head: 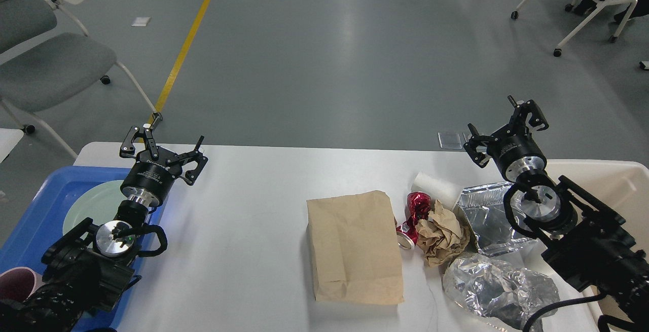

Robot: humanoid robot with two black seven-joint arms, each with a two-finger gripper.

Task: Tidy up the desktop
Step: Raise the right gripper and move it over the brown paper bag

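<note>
1. The white worktop [243, 251] filled the lower middle of the view, and the flat brown paper bag [354, 247] lay on it right of centre.
2. Just right of the bag, touching its edge, lay a crushed red can [413, 218], with a crumpled ball of brown paper [442, 233] against the can's right side.
3. Beyond the can stood a white paper cup [433, 186] on its side; right of the crumpled paper sat a foil tray [487, 215], and nearer the robot a wad of crumpled foil [499, 286].
4. Far right of the bag, a cream bin [621, 180] stood at the worktop's end.
5. Far left of the bag, a blue tray [38, 205] held a pale green plate [96, 203] and a pink cup [15, 281].
6. The left tool [162, 142] hung above the tray's far corner, fingers spread wide, holding nothing.
7. The right tool [507, 124] hung above the worktop's far right corner, well right of the bag, fingers apart and empty.
</note>
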